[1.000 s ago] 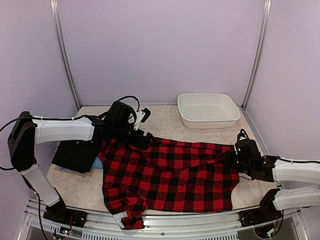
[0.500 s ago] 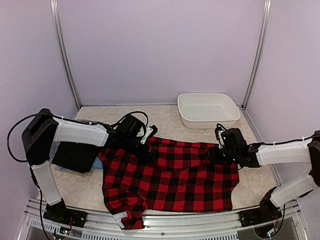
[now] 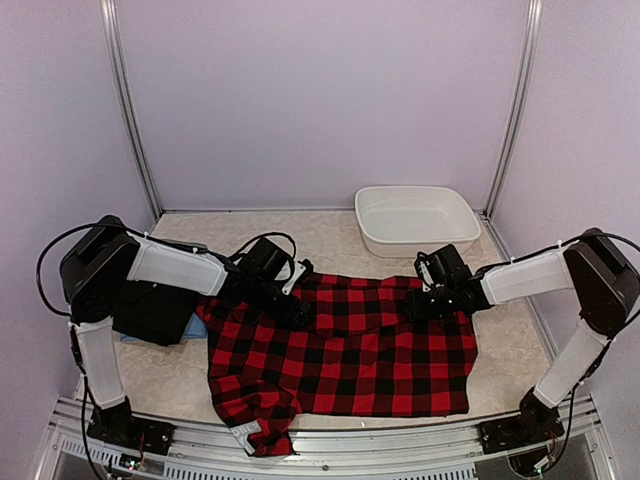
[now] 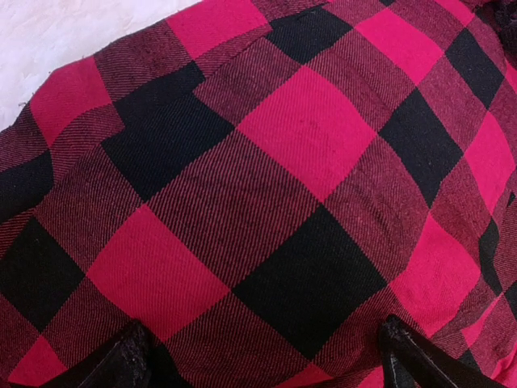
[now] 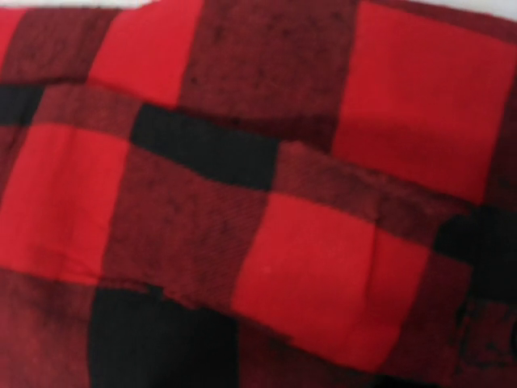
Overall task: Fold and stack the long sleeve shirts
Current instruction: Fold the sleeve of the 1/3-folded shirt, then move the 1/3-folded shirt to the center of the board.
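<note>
The red-and-black checked flannel shirt [image 3: 350,350] lies spread across the middle of the table. My left gripper [image 3: 292,303] rests low on its upper left part. In the left wrist view that gripper [image 4: 265,357] is open, with both dark fingertips [image 4: 129,360] wide apart on the checked cloth [image 4: 266,186]. My right gripper [image 3: 420,300] sits on the shirt's upper right edge. The right wrist view is filled by folded checked cloth [image 5: 266,210] and its fingers do not show. A black shirt [image 3: 150,310] lies folded at the left on a light blue one [image 3: 192,328].
A white rectangular basin [image 3: 372,238] stands at the back right, just beyond the shirt's top edge. Metal frame posts and lilac walls close in the table. A rail runs along the near edge, where a shirt sleeve [image 3: 262,435] hangs over.
Both arms have reached down over the flannel shirt, the left gripper moving almost straight down and the right gripper moving left and farther back. The shirt's upper right edge has shifted inward.
</note>
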`<state>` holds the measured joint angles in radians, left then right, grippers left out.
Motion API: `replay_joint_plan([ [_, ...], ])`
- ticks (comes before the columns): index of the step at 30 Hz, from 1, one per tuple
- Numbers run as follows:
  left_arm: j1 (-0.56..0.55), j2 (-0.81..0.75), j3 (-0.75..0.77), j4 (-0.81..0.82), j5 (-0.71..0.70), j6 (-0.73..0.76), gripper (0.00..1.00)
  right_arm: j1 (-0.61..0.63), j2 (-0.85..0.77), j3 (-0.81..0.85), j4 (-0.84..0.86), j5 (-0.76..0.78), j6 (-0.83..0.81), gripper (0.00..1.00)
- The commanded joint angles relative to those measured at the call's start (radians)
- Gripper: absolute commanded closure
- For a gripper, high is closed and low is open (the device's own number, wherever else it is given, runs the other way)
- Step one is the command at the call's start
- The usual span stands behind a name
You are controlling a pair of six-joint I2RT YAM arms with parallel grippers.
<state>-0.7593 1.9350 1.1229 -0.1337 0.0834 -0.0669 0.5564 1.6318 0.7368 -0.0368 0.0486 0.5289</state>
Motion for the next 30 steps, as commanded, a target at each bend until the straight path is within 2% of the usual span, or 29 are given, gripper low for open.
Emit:
replay_joint_plan([
  [1, 0.018, 0.049, 0.022, 0.011, 0.034, -0.045, 0.06, -0.057, 0.103, 0.045, -0.087, -0.04, -0.049, 0.47],
  [4, 0.023, 0.075, 0.06, 0.024, 0.038, -0.075, 0.06, -0.097, 0.155, 0.1, -0.105, -0.028, -0.09, 0.47],
  [10, 0.041, 0.233, 0.273, -0.072, 0.043, -0.084, 0.06, -0.168, 0.21, 0.173, -0.12, -0.023, -0.144, 0.48],
  [13, 0.064, 0.279, 0.338, -0.068, 0.066, -0.098, 0.07, -0.192, 0.217, 0.199, -0.131, -0.003, -0.166, 0.48],
  [17, 0.066, 0.28, 0.373, -0.054, 0.065, -0.068, 0.02, -0.211, 0.216, 0.223, -0.108, -0.002, -0.217, 0.46],
  [20, 0.056, 0.214, 0.325, -0.02, 0.018, -0.047, 0.01, -0.211, 0.149, 0.205, -0.07, -0.017, -0.246, 0.43],
  [23, 0.059, 0.091, 0.233, 0.05, -0.028, -0.061, 0.01, -0.207, 0.04, 0.156, -0.041, -0.032, -0.27, 0.36],
  [26, 0.066, -0.018, 0.147, 0.098, -0.063, -0.092, 0.01, -0.197, -0.075, 0.103, -0.042, -0.047, -0.281, 0.03],
  [30, 0.043, -0.193, 0.036, 0.122, -0.08, -0.101, 0.01, -0.161, -0.197, 0.048, -0.085, -0.093, -0.256, 0.02],
])
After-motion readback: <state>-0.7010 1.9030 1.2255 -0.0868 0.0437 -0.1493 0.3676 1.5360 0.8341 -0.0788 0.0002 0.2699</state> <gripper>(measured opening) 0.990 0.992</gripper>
